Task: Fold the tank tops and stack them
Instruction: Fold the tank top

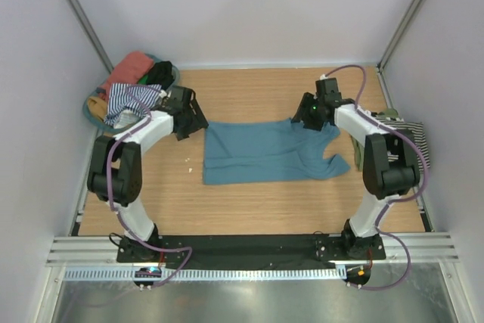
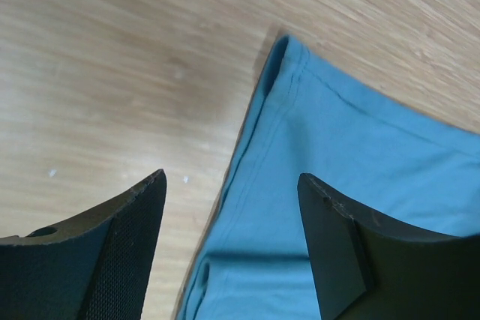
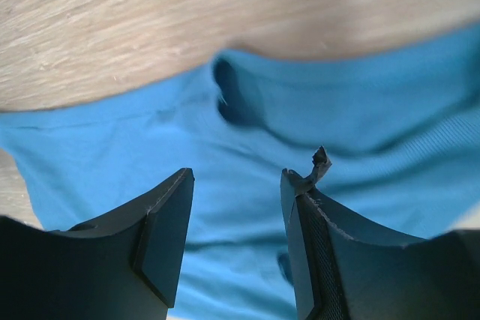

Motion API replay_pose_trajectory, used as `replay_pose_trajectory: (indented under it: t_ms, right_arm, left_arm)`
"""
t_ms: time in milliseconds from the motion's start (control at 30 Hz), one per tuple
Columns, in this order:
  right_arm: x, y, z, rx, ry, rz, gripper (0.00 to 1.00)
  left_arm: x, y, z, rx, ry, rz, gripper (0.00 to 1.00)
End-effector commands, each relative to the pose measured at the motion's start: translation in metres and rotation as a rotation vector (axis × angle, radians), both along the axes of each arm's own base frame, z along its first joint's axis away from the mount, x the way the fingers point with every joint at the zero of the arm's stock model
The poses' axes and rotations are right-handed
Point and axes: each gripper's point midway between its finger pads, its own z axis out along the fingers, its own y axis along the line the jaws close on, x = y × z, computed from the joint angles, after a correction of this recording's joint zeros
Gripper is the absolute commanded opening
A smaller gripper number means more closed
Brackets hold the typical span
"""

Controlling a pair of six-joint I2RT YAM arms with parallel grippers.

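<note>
The teal tank top (image 1: 265, 153) lies flat on the counter (image 1: 249, 96). The left end effector (image 2: 231, 185) and right end effector (image 3: 236, 177) hang released over its far left corner and its far edge by the armhole. The left one straddles the hem, so closing could miss cloth and skew the fold.

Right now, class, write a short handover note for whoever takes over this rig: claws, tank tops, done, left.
Left claw: open, empty, above the teal top's far left corner.
Right claw: open, empty, above its far edge by the armhole.
Other tops: heap in the basket, far left; striped and olive ones at the right edge, perhaps the stack.
Done: teal top laid mid-table, near side folded over.
Left: finish folding it, stack it, then the heap.
</note>
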Motion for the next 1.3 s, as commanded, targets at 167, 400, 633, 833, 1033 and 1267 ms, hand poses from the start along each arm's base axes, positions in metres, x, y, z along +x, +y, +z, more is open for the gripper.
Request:
replay_pose_trajectory:
  t_ms: [167,400,633,833,1033,1267]
  right_arm:
    - [0.053,0.035,-0.014,0.000,-0.014,0.107,0.57]
    - [0.075,0.035,-0.029,-0.028,-0.002,0.091,0.49]
    - [0.086,0.042,-0.031,0.012,-0.007,0.088,0.01]
    - [0.086,0.036,-0.014,0.061,-0.079,0.047,0.01]
    - [0.087,0.030,-0.020,0.142,-0.093,0.015,0.01]
    - [0.087,0.032,-0.026,0.168,-0.079,0.017,0.01]
  left_arm:
    - [0.060,-0.010,-0.010,0.035,-0.044,-0.049,0.71]
    - [0.078,-0.015,-0.033,0.051,-0.004,-0.072,0.67]
    - [0.081,-0.019,-0.044,0.043,0.014,-0.088,0.54]
    - [0.084,-0.022,-0.042,0.029,0.006,-0.093,0.51]
    - [0.086,-0.032,-0.039,-0.023,0.002,-0.105,0.35]
    - [0.090,-0.033,-0.028,-0.036,-0.023,-0.095,0.16]
